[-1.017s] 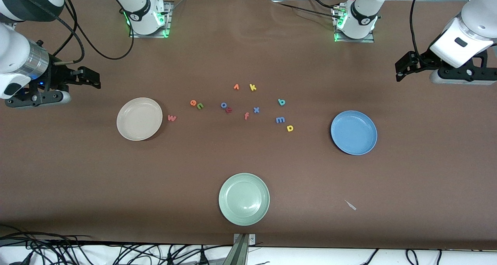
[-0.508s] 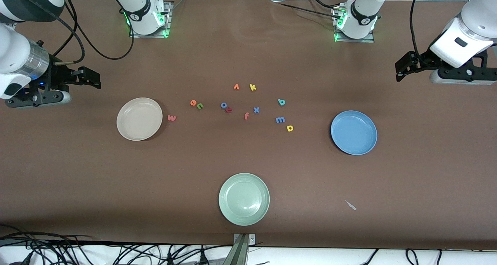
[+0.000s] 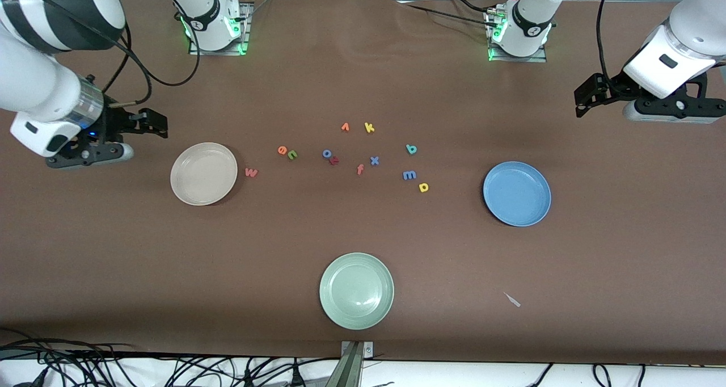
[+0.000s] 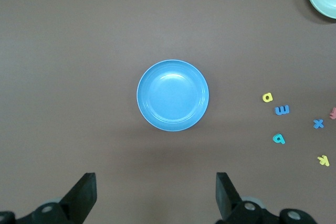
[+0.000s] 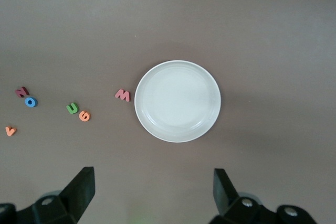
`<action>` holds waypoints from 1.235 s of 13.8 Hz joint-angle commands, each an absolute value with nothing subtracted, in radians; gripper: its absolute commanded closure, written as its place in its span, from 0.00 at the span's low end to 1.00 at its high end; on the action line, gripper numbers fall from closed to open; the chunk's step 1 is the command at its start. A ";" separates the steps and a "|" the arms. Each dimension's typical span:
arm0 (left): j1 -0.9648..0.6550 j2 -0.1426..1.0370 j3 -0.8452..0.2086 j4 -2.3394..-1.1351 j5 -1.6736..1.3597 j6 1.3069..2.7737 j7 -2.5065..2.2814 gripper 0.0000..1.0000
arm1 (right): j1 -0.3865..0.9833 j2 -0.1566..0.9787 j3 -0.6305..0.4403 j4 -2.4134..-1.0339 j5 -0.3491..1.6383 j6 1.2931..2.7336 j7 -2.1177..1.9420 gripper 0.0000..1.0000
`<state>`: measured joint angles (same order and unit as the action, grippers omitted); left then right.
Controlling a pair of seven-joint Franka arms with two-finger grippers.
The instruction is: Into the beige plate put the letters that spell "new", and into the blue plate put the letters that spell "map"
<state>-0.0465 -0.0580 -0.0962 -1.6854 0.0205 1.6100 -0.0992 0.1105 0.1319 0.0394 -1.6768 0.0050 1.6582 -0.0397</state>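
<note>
Right gripper (image 3: 148, 124), jaws wide, empty, hangs over bare table at its own end. Pinkish-red "w" (image 3: 251, 172) lies just beside the beige plate (image 3: 203, 173), toward the table's middle. Left gripper (image 3: 590, 95) likewise wide, empty, waiting.

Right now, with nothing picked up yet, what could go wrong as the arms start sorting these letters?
The orange "e" touches the green "n", so fingers closing on one may drag the other.

The yellow "a" has a yellow "k" lookalike, and the blue "m" shares its colour with the blue "x"; a wrong pick is plausible.

The pinkish-red "w" lies close beside the beige plate, so fingers might bump its rim.
</note>
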 commanded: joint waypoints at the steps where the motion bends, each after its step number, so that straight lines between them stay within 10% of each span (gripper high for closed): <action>1: -0.055 -0.055 -0.103 -1.674 -0.002 1.582 -0.089 0.00 | 0.138 0.169 0.048 -1.690 0.002 1.693 -0.031 0.00; 8: -0.098 0.052 -0.225 -1.674 -0.008 1.543 -0.104 0.00 | 0.161 0.227 0.049 -1.813 0.002 1.850 -0.029 0.00; 17: -0.193 0.362 -0.244 -1.675 -0.008 1.841 -0.300 0.00 | 0.215 0.239 0.091 -2.017 -0.002 2.144 0.119 0.00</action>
